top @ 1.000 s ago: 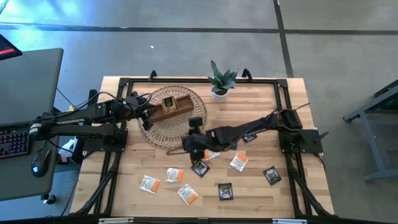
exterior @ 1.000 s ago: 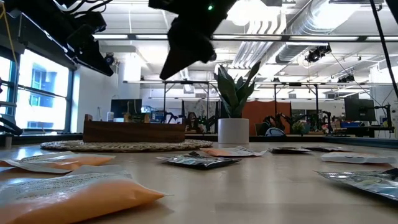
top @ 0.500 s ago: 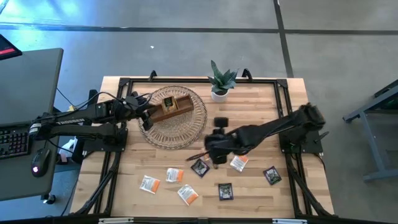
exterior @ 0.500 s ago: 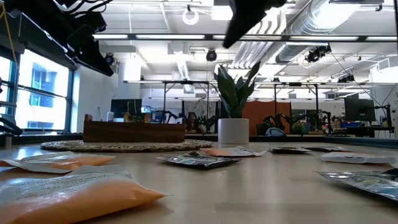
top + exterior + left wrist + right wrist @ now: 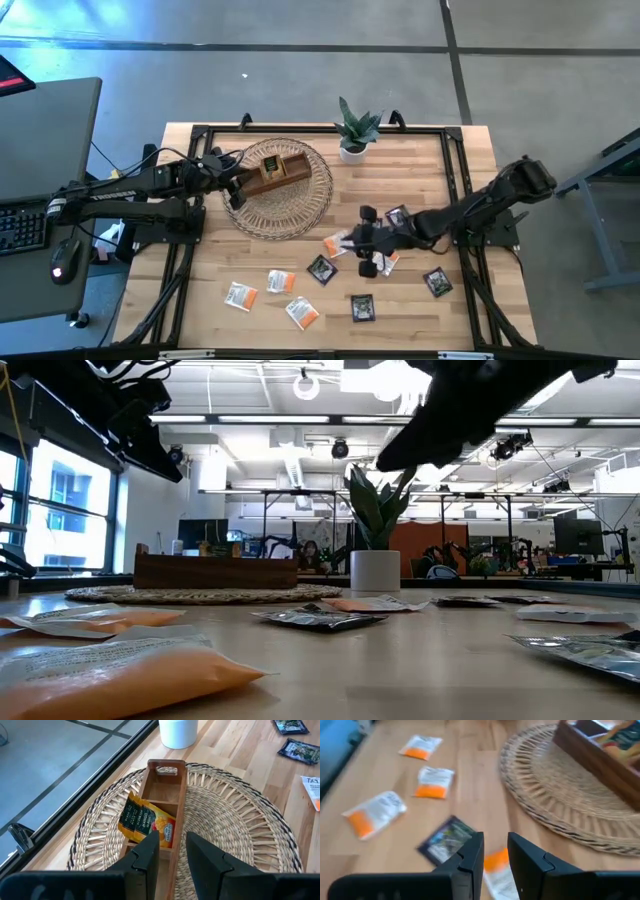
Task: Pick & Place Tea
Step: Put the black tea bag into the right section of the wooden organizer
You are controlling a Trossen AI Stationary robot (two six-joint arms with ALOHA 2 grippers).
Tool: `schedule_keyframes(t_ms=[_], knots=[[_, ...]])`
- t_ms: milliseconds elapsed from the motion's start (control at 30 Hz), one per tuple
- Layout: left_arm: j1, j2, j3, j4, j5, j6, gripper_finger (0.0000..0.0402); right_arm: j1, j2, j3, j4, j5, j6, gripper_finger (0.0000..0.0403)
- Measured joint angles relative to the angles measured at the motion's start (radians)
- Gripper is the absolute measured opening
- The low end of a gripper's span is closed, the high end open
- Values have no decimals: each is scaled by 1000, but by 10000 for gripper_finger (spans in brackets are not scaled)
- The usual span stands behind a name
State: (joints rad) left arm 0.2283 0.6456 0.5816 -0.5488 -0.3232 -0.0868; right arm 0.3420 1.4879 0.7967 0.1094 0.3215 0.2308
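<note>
Sachets [image 5: 290, 283] litter the wooden table [image 5: 420, 160], beside a woven mat [image 5: 300, 205]. An open-plan workshop lies behind. Both grippers, left [image 5: 171, 851] and right [image 5: 494, 851], stand slightly parted, empty.

I see orange-and-white sachets [image 5: 240, 296] and dark sachets [image 5: 362, 308] lying flat, scattered across the front half of the bench [image 5: 420, 170], apart from one another. One green-and-yellow sachet [image 5: 150, 822] stands tilted in the wooden tray [image 5: 167, 782] on the woven mat [image 5: 240, 825].

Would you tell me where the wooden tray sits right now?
In the high view, the wooden tray rests on the woven mat, left of the potted plant.
</note>
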Motion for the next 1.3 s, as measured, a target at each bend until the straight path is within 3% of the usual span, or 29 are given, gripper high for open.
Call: schedule_keyframes(t_ms=[333, 533, 833, 1067, 1300], knots=[[0, 0, 0, 0, 0, 0, 96, 115, 17, 21, 24, -146, 130, 83], [0, 0, 0, 32, -1, 4, 96, 199, 86, 20, 3, -149, 213, 106], [0, 0, 0, 32, 9, 4, 96, 239, 188, 19, -83, -130, 245, 159], [0, 0, 0, 31, 19, 3, 96, 277, 272, 19, -111, -183, 349, 157], [0, 0, 0, 31, 18, 3, 96, 323, 308, 22, -90, -94, 346, 150]])
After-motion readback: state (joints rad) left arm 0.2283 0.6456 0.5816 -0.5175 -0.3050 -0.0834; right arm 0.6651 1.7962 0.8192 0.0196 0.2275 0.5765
